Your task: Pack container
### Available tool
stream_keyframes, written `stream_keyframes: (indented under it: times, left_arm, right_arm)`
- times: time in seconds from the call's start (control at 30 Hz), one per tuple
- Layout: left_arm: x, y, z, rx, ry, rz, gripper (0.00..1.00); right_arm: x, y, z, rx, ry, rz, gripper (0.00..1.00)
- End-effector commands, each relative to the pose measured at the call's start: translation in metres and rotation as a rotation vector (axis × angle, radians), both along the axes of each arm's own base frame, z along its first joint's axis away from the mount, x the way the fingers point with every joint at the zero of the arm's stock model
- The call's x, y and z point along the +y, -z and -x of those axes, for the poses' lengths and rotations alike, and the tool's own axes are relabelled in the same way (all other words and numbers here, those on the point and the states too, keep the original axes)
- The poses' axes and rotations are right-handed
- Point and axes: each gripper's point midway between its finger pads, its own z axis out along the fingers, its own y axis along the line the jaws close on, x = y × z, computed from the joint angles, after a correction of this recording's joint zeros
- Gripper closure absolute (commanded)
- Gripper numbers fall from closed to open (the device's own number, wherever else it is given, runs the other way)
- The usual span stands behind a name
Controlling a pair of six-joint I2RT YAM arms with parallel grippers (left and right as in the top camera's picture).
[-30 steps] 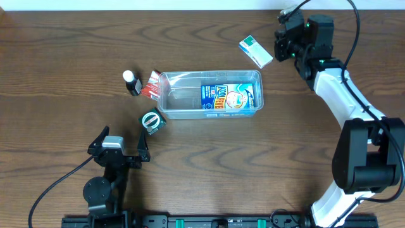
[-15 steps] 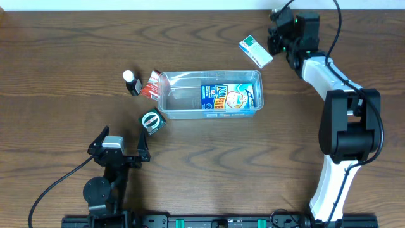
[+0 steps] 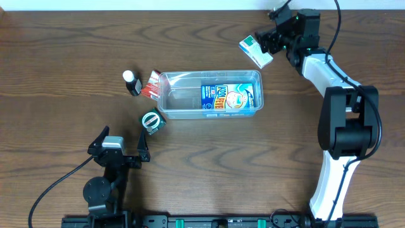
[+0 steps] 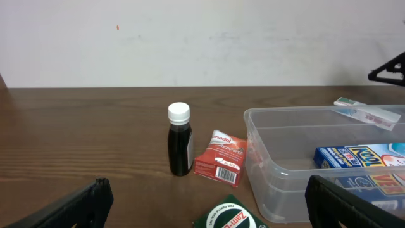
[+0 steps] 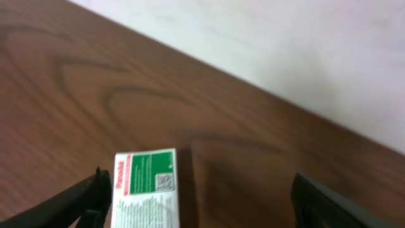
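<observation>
Near green-white box [image 3: 255, 52]: right pincer [image 3: 264, 42] spread, empty | left pincer [image 3: 121, 140] spread, empty

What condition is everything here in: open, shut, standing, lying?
container: lidless, holding one box
blue-and-white box: flat inside container
bottle: upright, capped
red packet: on table
square green pack: on table
green-and-white box: flat on table
left gripper: open, empty
right gripper: open, empty

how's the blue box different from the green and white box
The blue box lies inside the container; the green-and-white box lies outside it on the table. The blue box looks larger than the green-and-white box. The blue box sits square to the container walls; the green-and-white box lies diagonal. Both are boxes lying flat.
</observation>
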Motion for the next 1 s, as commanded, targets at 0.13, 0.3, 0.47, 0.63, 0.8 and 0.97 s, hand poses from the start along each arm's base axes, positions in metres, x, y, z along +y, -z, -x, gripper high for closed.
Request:
stream_keyframes:
  times: [0.13,0.3,0.47,0.63,0.8,0.97]
  left_arm:
    - [-0.002,0.015,0.0,0.044,0.009,0.011,0.02]
    - [-0.002,0.015,0.0,0.044,0.009,0.011,0.02]
    - [-0.002,0.015,0.0,0.044,0.009,0.011,0.02]
    - [-0.002,0.015,0.0,0.044,0.009,0.011,0.02]
    - [-0.002,0.015,0.0,0.044,0.009,0.011,0.02]
    - [-0.002,0.015,0.0,0.044,0.009,0.011,0.02]
  right_arm:
    - [0.006,0.015,0.011,0.052,-0.097,-0.038,0.1]
    - [0.008,0.026,0.016,0.091,-0.106,-0.031,0.1]
    - [0.011,0.046,0.021,0.132,-0.116,-0.024,0.12]
    - [0.018,0.056,0.024,0.151,-0.129,-0.022,0.14]
    - [0.03,0.064,0.028,0.16,-0.157,-0.003,0.14]
    - [0.034,0.083,0.034,0.202,-0.158,0.033,0.15]
